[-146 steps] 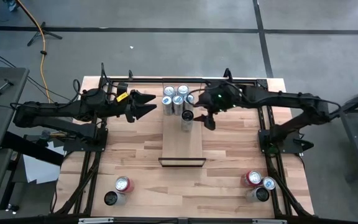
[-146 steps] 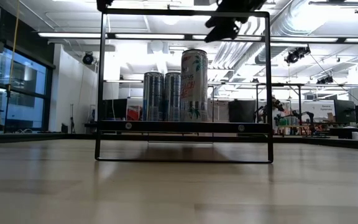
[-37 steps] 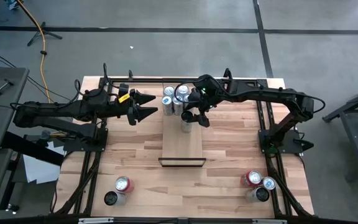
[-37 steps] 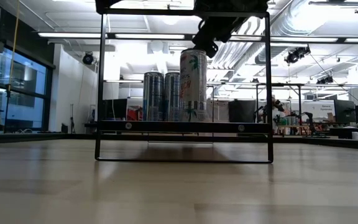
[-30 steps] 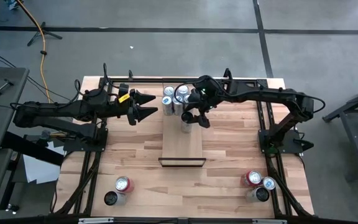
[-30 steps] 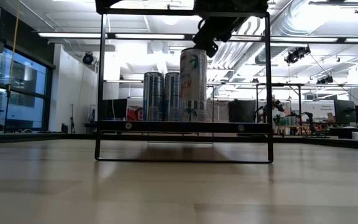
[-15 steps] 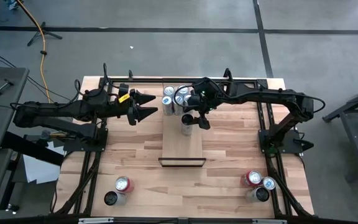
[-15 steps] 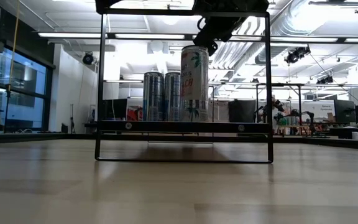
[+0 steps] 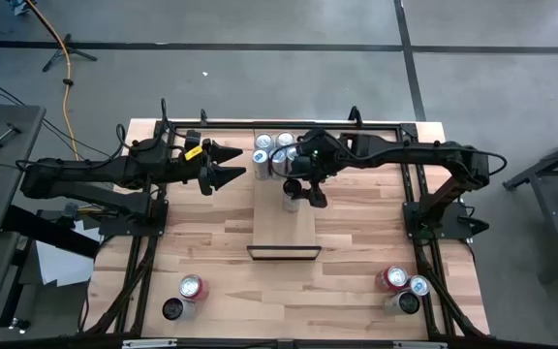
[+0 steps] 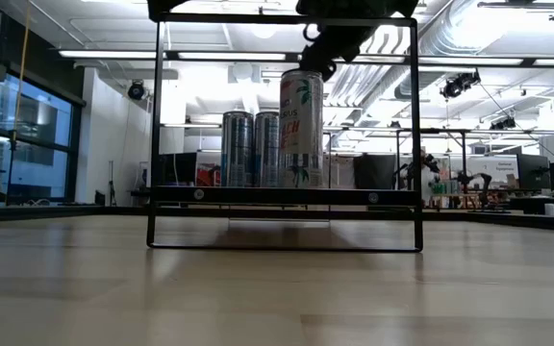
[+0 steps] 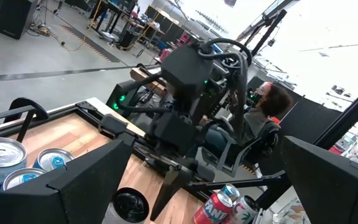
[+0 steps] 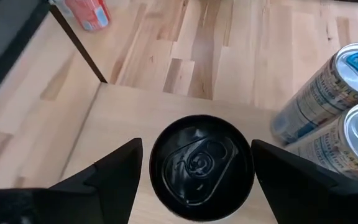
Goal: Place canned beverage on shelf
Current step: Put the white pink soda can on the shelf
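Observation:
A tall can with a black top (image 12: 201,165) stands upright on the shelf (image 9: 284,233), a narrow light-wood plank with a thin black frame (image 10: 287,195). My right gripper (image 12: 197,168) is over this can (image 9: 292,186) and shut on it. Several silver cans (image 9: 271,150) stand at the plank's far end, just behind it. My left gripper (image 9: 240,163) hangs open to the left of the shelf and touches nothing. In the low view the shelf's front bar hides the foot of the can (image 10: 301,130). My right gripper pinches the can between its two fingers (image 12: 114,177), one on each side of the upper wall just below the rim (image 12: 157,168). The fingers come slanting down from the table's right and far side. The can stays upright; lifted or standing on the plank, I cannot tell.
Two cans (image 9: 184,296) stand at the table's near left and a few more (image 9: 400,286) at the near right. Black rails (image 9: 289,124) run along the table's far edge and sides. A person (image 11: 272,99) sits beyond the table in the left wrist view.
My right gripper has swung a little toward the table's near edge and rolled slightly, staying shut on the black-topped can. The can has shifted a little with it and stays upright.

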